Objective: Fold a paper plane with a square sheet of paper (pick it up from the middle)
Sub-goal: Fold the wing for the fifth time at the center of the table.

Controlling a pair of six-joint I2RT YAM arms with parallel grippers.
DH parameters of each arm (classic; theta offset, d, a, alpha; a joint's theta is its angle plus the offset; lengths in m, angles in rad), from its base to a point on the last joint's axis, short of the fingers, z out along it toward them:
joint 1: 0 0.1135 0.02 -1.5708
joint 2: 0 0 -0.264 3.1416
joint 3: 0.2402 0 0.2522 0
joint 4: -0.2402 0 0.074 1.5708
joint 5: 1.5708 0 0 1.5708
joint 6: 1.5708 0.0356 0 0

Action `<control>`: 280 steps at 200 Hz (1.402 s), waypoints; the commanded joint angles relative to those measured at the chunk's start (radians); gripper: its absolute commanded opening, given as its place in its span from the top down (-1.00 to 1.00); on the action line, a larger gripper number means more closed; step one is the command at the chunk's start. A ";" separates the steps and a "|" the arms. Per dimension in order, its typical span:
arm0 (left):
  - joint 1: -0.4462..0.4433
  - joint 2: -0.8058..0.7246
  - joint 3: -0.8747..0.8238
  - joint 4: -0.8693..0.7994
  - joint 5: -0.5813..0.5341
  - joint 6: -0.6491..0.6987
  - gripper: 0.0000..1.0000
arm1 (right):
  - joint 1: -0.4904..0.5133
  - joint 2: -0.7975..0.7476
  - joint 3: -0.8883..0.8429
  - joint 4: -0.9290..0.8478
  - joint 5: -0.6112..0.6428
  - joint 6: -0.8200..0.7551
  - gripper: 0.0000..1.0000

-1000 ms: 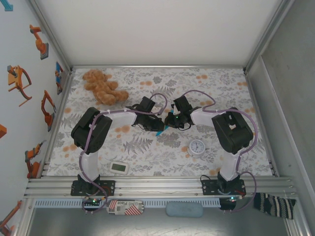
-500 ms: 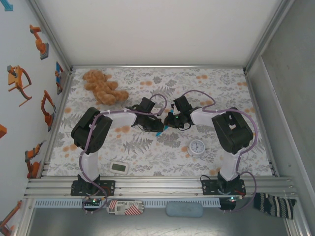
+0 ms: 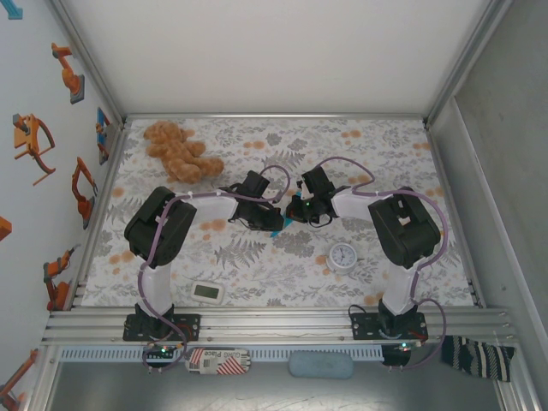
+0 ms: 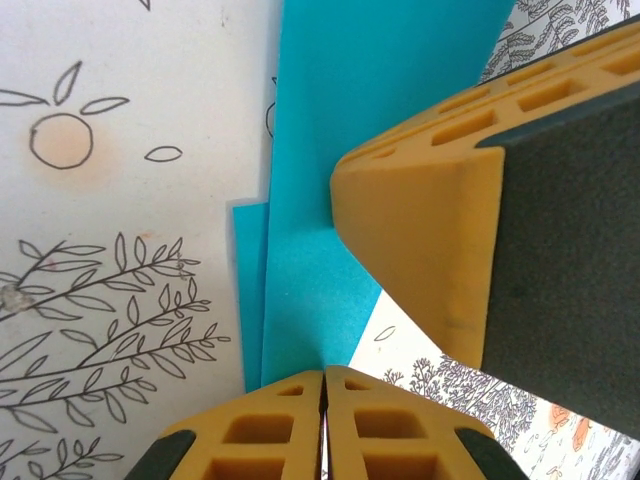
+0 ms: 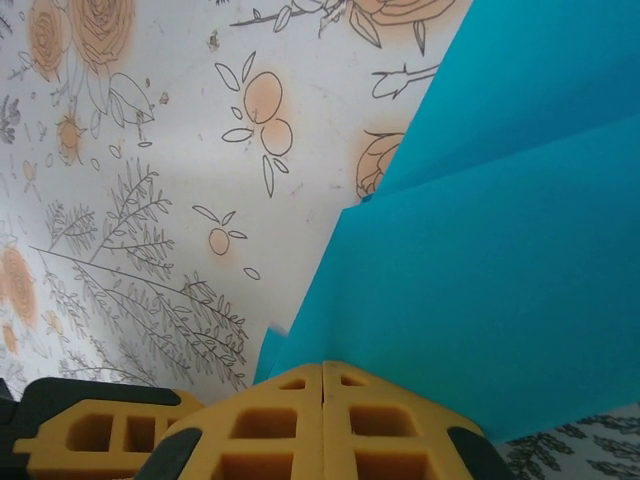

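Turquoise paper [image 4: 340,150], partly folded, is pinched at its near edge by the tightly closed left gripper [image 4: 323,378] and right gripper [image 5: 323,368] alike, over the middle of the table [image 3: 257,265], its long axis running roughly ahead from the left jaws but slanting off to the upper right from the right jaws, neither arm nearer.

From above, the folded turquoise paper [image 3: 276,231] is almost wholly hidden under the left gripper [image 3: 271,224] and the right gripper [image 3: 292,213], with only a sliver showing; its creases are too small to tell there; in the left wrist view the paper runs off the top edge, and its lower end vanishes between pressed-together fingers [image 4: 270,430] that are themselves cut by the bottom edge; in the right wrist view it runs off the top and right edges; the clock [image 3: 343,255] face and the white gadget [image 3: 208,293] display are too small to read.
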State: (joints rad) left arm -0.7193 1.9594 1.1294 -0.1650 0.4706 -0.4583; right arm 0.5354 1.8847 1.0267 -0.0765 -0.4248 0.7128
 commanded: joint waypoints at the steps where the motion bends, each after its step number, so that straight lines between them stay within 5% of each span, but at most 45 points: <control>1: -0.004 0.033 -0.019 -0.032 -0.026 -0.004 0.80 | 0.001 -0.015 -0.021 0.011 -0.020 0.008 0.97; 280: -0.024 -0.069 -0.093 -0.151 -0.063 0.021 0.77 | 0.002 0.096 0.026 -0.112 0.054 0.003 1.00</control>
State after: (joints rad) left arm -0.7280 1.9011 1.0748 -0.1959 0.4191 -0.4549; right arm 0.5346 1.9190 1.0607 -0.1009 -0.4404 0.7166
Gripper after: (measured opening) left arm 0.117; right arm 0.049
